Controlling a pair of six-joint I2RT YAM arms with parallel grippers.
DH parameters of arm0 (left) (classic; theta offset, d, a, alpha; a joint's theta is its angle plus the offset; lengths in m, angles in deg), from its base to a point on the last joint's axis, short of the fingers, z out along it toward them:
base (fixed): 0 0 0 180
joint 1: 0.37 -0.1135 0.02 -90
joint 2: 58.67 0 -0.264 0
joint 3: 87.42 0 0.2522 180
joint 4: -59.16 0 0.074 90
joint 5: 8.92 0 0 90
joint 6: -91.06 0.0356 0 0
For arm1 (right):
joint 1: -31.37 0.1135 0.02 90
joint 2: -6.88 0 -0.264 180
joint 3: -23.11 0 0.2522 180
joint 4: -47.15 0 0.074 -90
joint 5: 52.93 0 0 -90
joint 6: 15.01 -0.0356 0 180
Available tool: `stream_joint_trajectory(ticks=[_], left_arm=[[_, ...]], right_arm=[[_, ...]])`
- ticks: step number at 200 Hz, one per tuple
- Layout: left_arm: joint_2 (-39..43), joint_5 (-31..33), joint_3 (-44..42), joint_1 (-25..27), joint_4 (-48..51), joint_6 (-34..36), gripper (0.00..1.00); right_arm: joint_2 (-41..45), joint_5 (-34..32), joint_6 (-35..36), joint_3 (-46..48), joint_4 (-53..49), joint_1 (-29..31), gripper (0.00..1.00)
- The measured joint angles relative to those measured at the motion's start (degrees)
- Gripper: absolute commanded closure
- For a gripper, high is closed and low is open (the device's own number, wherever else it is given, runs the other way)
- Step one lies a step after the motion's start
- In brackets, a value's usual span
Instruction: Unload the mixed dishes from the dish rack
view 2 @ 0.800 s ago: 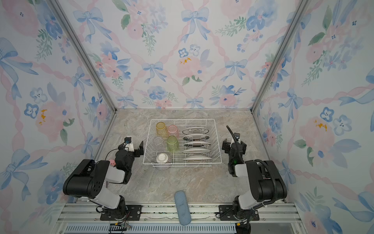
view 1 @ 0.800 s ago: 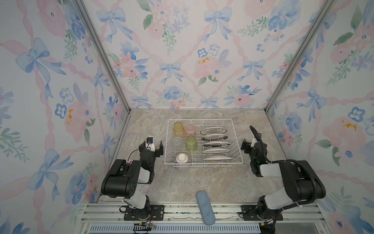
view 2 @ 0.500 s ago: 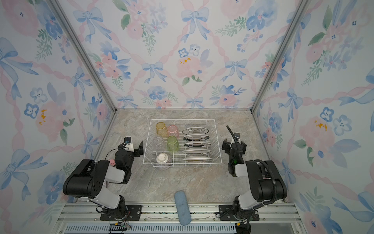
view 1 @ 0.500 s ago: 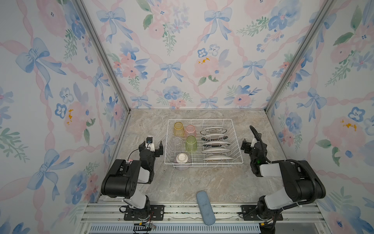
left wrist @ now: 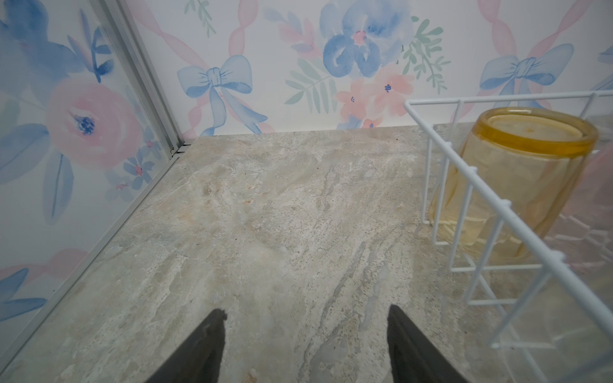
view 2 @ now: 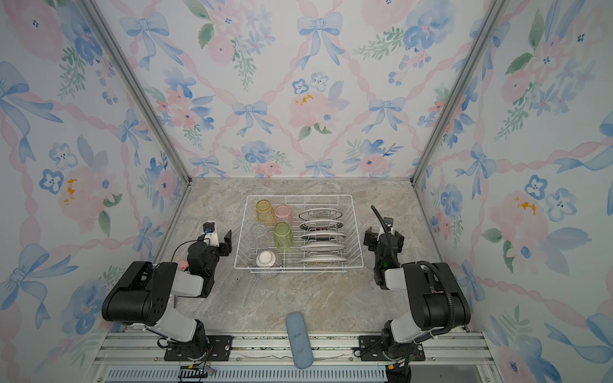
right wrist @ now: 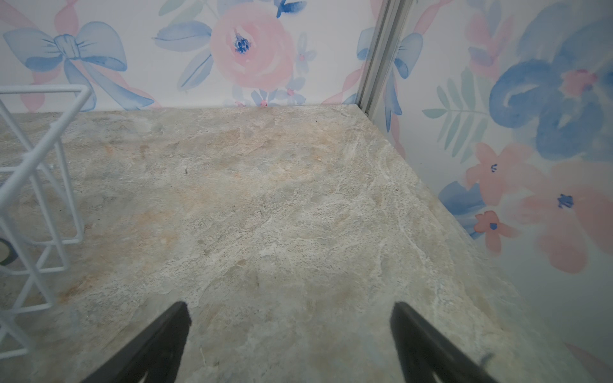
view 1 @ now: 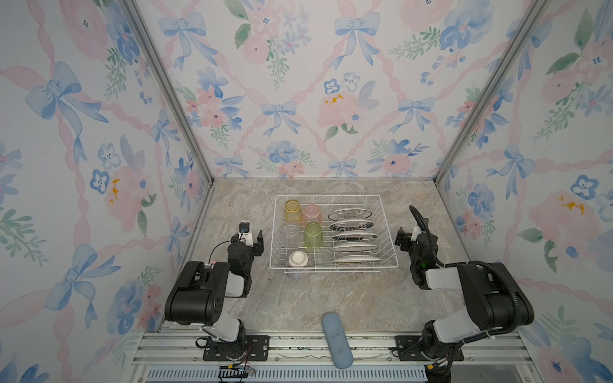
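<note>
The left gripper [left wrist: 306, 315] is hovering over bare marble tabletop [left wrist: 265, 215], jaws spread and holding nothing. The dish rack [view 1: 273, 232] is sitting just to its right, its yellow tumbler [left wrist: 517, 172] ahead. The right gripper [right wrist: 290, 308] is gaping wide and empty, with the rack just to its left.

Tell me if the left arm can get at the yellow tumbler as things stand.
Probably yes, from above. The left gripper sits beside the dish rack, jaws open and empty. The yellow tumbler stands in its far left corner. Only the rack's wire side lies between them, so a level approach looks blocked.
</note>
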Motion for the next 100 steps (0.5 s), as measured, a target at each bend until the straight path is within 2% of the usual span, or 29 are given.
stream_joint_trajectory(ticks=[28, 52, 72, 100], left_arm=[[7.6, 0.4, 5.0, 0.8, 10.4, 0.0, 0.43], [17.6, 1.2, 9.0, 3.7, 20.3, -1.8, 0.51], [23.9, 2.6, 14.5, 9.2, 30.0, -3.4, 0.53], [28.1, 5.2, 24.8, 19.4, 42.3, -3.2, 0.50]], right_arm=[[0.1, 0.0, -0.5, -0.3, -1.3, -0.1, 0.00], [0.4, 0.4, -0.9, -1.0, -3.1, -0.4, 0.05], [2.0, 0.5, -1.0, -1.5, -6.3, -0.4, 0.06], [11.7, 1.2, -1.4, -8.0, -22.4, -0.8, 0.08]])
